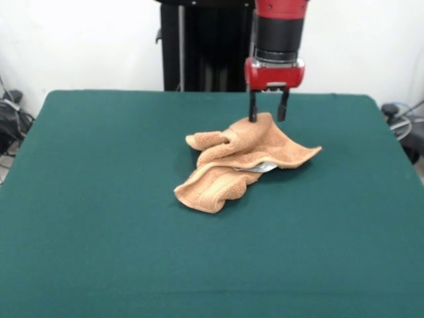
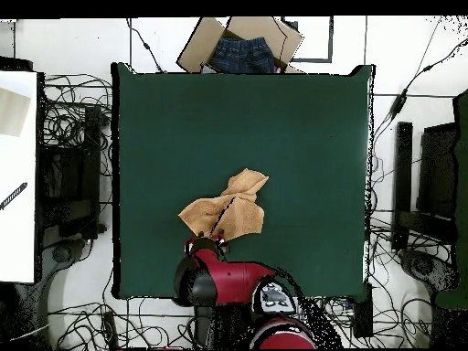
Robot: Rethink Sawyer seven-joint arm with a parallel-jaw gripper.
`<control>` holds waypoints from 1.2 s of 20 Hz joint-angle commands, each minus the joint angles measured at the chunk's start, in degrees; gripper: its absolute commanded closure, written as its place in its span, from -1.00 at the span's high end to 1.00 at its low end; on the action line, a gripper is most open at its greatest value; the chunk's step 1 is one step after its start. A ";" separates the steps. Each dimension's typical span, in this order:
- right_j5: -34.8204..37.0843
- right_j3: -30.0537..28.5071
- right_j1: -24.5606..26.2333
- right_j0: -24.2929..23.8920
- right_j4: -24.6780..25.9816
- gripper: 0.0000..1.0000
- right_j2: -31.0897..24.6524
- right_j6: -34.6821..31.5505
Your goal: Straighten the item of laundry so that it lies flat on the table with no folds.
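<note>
The tan towel (image 1: 242,158) lies crumpled in the middle of the green table (image 1: 99,218). It is folded over itself, with a woven band (image 1: 213,187) at its near corner and a small white tag (image 1: 262,168) peeking out under a fold. My gripper (image 1: 267,112) hangs straight down over the towel's far edge. Its two black fingers are apart, and their tips stand at a raised bit of cloth, not closed on it. In the overhead view the towel (image 2: 233,208) lies just above the gripper (image 2: 207,243).
A cardboard box holding blue jeans (image 2: 242,47) sits beyond the table's far edge in the overhead view. Cables lie on the floor round the table. A white surface (image 2: 16,174) stands at the left. The black pedestal (image 1: 199,46) is behind the table.
</note>
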State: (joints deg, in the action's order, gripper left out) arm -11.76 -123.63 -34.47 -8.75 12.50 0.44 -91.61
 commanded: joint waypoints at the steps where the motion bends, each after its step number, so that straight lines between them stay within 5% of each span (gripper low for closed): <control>1: -0.92 -1.54 -0.70 3.15 -2.25 1.00 0.10 -12.00; 18: 6.93 -0.04 -2.48 -0.14 -2.37 1.00 -3.43 -10.13; 24: 4.32 -0.31 -2.43 -0.03 -1.13 1.00 -3.09 -10.10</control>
State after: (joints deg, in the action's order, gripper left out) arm -11.67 -123.78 -37.28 -7.89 12.52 0.67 -91.61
